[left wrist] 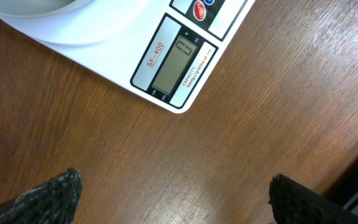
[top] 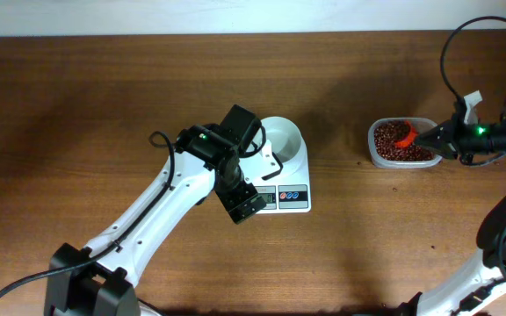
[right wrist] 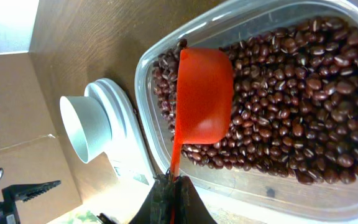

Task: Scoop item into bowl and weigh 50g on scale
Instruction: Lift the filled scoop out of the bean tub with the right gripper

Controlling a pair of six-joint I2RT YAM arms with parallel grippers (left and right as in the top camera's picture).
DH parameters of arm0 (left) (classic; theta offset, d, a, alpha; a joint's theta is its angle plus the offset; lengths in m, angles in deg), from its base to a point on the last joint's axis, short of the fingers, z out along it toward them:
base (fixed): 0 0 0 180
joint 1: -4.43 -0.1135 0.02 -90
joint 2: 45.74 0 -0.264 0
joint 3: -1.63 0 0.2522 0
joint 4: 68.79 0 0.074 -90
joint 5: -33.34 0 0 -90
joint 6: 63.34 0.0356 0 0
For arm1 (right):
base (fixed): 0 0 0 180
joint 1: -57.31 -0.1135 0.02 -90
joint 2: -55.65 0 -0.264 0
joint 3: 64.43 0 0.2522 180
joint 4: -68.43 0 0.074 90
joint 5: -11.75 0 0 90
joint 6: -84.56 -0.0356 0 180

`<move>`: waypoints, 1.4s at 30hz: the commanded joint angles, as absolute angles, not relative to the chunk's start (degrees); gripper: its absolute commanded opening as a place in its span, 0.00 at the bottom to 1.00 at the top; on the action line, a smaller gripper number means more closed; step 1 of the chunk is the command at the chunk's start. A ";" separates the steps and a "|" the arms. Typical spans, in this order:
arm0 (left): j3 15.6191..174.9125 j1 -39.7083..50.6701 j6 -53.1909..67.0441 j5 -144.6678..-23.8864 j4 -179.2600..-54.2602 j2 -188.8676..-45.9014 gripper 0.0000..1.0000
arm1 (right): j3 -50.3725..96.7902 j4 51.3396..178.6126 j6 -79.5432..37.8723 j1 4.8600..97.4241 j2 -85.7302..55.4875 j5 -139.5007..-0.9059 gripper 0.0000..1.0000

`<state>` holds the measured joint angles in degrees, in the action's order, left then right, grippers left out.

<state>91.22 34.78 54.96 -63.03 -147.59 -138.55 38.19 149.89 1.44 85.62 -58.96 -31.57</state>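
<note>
While the right claw [right wrist: 169, 186] pinches the scoop [right wrist: 202, 96] by its handle, the left claw [left wrist: 176, 196] hangs wide by the scale [left wrist: 173, 59]. The beans [right wrist: 291, 93] look hard and rolly; carry them level.

Maroon beans [right wrist: 303, 93] with pale flecks, orange-red scoop [right wrist: 204, 93], white bowl [top: 285, 136] and scale [top: 299, 174], brown wood-grain table [top: 104, 105]

The top edge of the left wrist view cuts off the scale [left wrist: 110, 56], and its display [left wrist: 174, 62] is too faint to read. From overhead, the left arm [top: 222, 162] hides part of the scale.
</note>
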 commanded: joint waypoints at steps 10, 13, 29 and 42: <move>90.85 34.43 55.48 -62.81 -147.52 -139.06 0.99 | 37.71 154.29 7.69 90.45 -59.26 -29.95 0.04; 90.85 34.43 55.48 -62.81 -147.52 -139.06 0.99 | 37.75 154.88 7.69 90.45 -59.26 -29.95 0.04; 90.85 34.43 55.48 -62.81 -147.52 -139.06 0.99 | 45.10 161.21 7.91 90.43 -59.24 -29.93 0.04; 90.85 34.43 55.48 -62.81 -147.52 -139.06 0.99 | 45.14 165.02 14.31 90.28 -59.24 -23.92 0.04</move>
<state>91.22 34.78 54.96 -63.01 -147.59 -138.55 44.05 164.43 11.51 90.01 -58.98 -27.70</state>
